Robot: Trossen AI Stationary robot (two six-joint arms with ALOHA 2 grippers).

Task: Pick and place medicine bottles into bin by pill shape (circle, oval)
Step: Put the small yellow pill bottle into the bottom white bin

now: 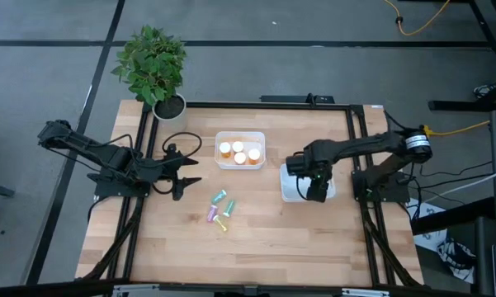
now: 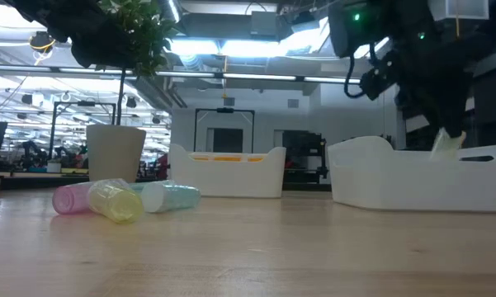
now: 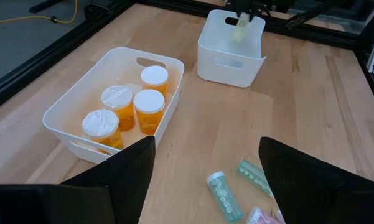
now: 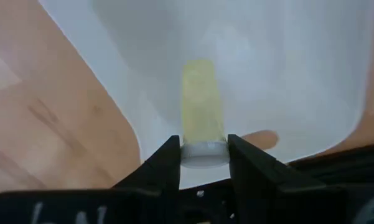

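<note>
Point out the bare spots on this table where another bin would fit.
The whole near strip of table below the loose bottles is bare, and so is the far right corner beyond the right gripper, which holds a yellow bottle over the small bin. The middle is crowded: orange-bottle bin, left gripper.

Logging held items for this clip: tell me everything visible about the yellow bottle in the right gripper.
The yellow bottle is a small, translucent pale-yellow cylinder that looks like plastic, with a greyish-white cap at one end. The right gripper is shut on it at the cap end, one finger on each side. It hangs over the inside of the white bin, body pointing down toward the floor of the bin. Only the fingers visibly touch it.
</note>
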